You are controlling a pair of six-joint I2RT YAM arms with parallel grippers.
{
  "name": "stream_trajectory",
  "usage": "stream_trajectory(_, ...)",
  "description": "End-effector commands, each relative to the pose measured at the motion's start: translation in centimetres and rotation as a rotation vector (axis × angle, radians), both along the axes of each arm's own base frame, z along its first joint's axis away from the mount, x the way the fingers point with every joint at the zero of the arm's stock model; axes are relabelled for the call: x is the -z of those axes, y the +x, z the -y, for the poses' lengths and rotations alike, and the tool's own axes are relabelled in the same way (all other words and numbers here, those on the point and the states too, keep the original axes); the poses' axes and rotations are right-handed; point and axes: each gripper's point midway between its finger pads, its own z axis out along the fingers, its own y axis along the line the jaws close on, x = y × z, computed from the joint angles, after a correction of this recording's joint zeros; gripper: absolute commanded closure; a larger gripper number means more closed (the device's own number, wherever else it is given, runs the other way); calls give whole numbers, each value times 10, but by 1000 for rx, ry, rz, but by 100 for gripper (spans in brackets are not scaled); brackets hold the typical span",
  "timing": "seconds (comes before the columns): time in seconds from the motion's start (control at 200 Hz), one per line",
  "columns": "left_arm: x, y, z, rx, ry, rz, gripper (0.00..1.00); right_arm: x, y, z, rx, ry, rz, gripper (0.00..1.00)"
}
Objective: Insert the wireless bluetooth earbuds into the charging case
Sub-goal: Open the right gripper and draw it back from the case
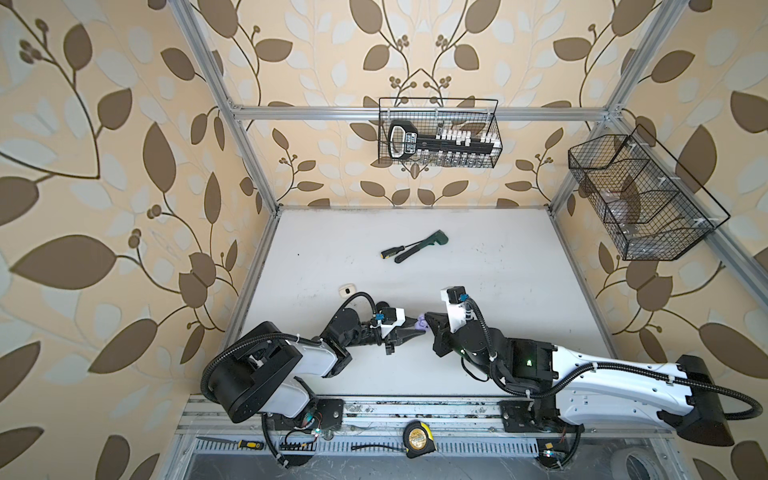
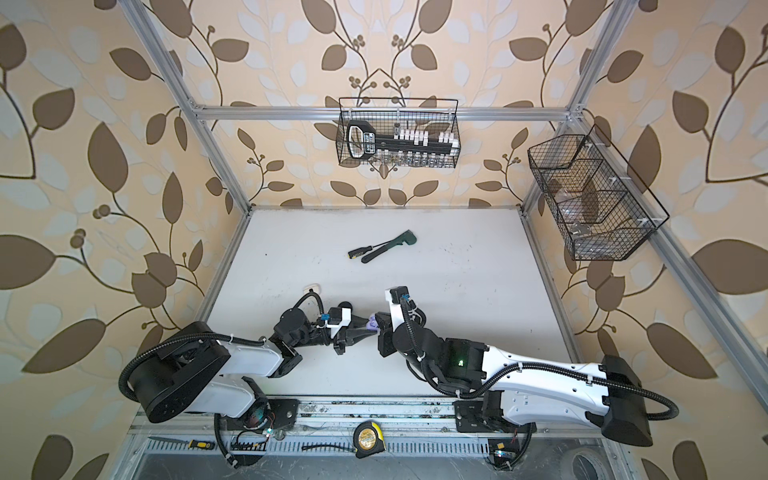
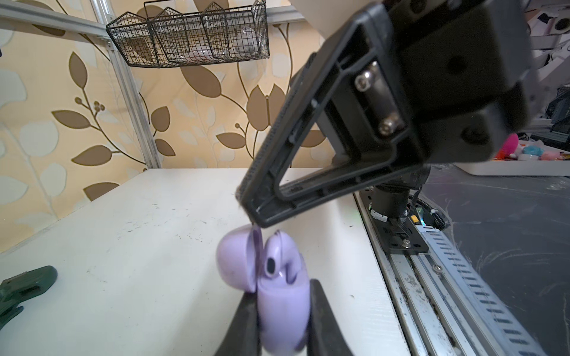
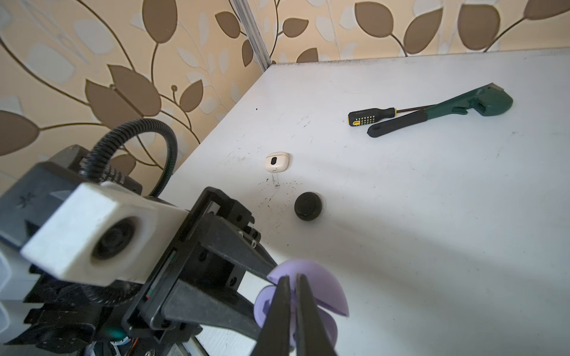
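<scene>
Plainly, the left tool (image 1: 414, 329) is clamped on the open lilac charging case (image 3: 282, 302), over the counter (image 3: 138, 246). A lilac earbud (image 3: 270, 265) sits inside that case. The right tool (image 4: 292, 280) is pinched together, its tips touching the case's lid (image 3: 234, 259).

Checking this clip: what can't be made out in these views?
The lilac case's second slot: hard to see in the left wrist view, so filled or empty is unclear.
The exact contents of the right-hand wire basket: the mesh partly hides them.
</scene>
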Motion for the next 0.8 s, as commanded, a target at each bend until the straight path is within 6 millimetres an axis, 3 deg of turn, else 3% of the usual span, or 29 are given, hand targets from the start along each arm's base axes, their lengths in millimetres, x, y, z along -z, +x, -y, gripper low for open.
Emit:
stream_trajectory(0.0,-20,-9,-1,17,-53,100,100,19,-6,0,-8,-5,-46,94)
stream_trajectory(0.29,-22,-6,-1,9,-59,94,100,29,-14,0,-10,4,-62,95)
stream_trajectory(0.48,-22,-4,-1,-6,-60,84,100,-2,-8,18,37,-12,7,92)
stream_trajectory(0.58,-25,-6,-2,3,-65,81,100,-19,2,36,79,0,36,89)
stream_trajectory(0.635,-27,-8,-2,11,-69,81,100,-22,11,48,111,11,37,83)
stream_trajectory(0.795,-31,-16,-2,54,-60,69,100,-3,41,65,149,55,-67,79)
